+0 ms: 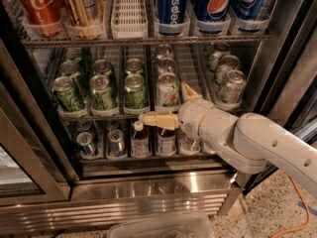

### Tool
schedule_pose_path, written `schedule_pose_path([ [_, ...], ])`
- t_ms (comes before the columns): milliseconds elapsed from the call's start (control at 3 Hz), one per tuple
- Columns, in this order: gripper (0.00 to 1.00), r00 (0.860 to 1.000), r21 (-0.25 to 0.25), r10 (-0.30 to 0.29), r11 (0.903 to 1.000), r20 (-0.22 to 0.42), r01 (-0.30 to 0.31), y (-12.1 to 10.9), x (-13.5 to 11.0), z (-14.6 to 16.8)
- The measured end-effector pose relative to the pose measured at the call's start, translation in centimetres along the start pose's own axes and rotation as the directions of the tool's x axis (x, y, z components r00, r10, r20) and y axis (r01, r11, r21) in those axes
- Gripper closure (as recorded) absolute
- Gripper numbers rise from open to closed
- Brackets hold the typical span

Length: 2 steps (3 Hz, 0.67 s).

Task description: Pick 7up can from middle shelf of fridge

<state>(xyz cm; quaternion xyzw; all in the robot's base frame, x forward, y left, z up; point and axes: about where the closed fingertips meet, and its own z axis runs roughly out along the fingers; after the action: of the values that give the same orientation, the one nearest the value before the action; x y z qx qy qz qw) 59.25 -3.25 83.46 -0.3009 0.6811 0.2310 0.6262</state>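
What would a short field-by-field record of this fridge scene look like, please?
fridge: open, arm reaching in
middle shelf: green cans in the left lanes, pale cans at centre and right
7up can: upright, front of the centre lane
gripper: open at the 7up can, one finger along the shelf edge below it, one at its right; contact unclear
upper shelf: Coke can left, Pepsi cans right
lower shelf: small cans and a bottle
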Motion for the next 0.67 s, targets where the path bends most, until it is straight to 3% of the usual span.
schedule_pose_path([
  [667,0.0,1.0,0.053,0.003,0.9986,-0.009,-0.003,-0.77,0.43,-0.05],
])
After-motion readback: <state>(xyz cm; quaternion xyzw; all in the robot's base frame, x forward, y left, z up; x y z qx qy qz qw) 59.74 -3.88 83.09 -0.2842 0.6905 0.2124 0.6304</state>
